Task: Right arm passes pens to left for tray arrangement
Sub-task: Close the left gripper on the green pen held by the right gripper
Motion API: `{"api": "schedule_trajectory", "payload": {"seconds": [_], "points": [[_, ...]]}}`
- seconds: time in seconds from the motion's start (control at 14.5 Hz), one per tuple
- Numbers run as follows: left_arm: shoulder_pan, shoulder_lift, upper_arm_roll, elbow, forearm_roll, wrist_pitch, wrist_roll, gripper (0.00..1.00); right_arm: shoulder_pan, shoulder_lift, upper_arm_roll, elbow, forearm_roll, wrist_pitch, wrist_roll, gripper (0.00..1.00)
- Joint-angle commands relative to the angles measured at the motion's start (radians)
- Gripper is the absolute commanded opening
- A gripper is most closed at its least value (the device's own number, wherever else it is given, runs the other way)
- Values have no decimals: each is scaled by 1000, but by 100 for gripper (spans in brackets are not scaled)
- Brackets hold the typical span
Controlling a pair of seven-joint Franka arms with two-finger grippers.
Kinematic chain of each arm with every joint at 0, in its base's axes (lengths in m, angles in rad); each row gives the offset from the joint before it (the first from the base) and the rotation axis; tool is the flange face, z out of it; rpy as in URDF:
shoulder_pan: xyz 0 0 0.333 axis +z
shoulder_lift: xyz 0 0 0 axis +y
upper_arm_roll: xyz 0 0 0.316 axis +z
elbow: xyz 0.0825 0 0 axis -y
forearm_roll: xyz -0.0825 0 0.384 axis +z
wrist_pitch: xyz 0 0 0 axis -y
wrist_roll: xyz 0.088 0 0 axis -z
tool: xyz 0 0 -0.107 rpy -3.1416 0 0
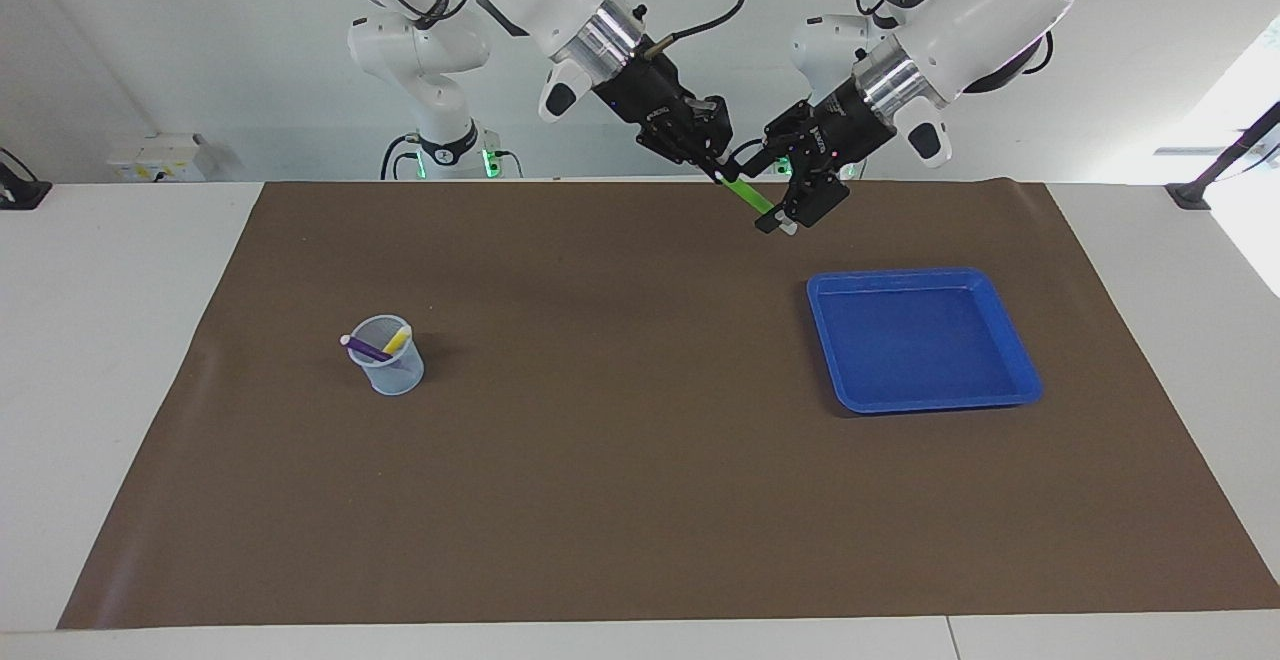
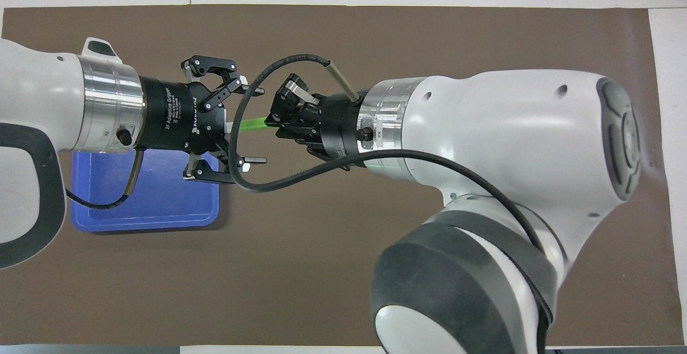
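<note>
Green pen at the handover, in the air above the mat.
Right gripper grips the green pen; its tip sits between the left gripper's wide-spread fingers, beside the tray.

Tray: glossy blue plastic. Table mat: matt brown. Cup: fine mesh. Arm shells: glossy white.

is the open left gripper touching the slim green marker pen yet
Apart. In the overhead view the left gripper stands open, its fingers spread well clear on either side of the slim green marker pen that the right gripper holds.
</note>
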Motion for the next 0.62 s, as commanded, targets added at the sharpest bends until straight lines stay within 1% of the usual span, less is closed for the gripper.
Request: {"api": "schedule_trajectory", "payload": {"seconds": [0.0,0.14,0.55], "points": [[-25,16,9,18,56,10,-46,97,-7,12,17,13,9,14,18,0],[-14,14,9,24,56,7,-46,91,-7,12,18,13,7,14,18,0],[-6,2,19,22,59,-17,-38,85,-7,12,18,10,5,12,13,0]]}}
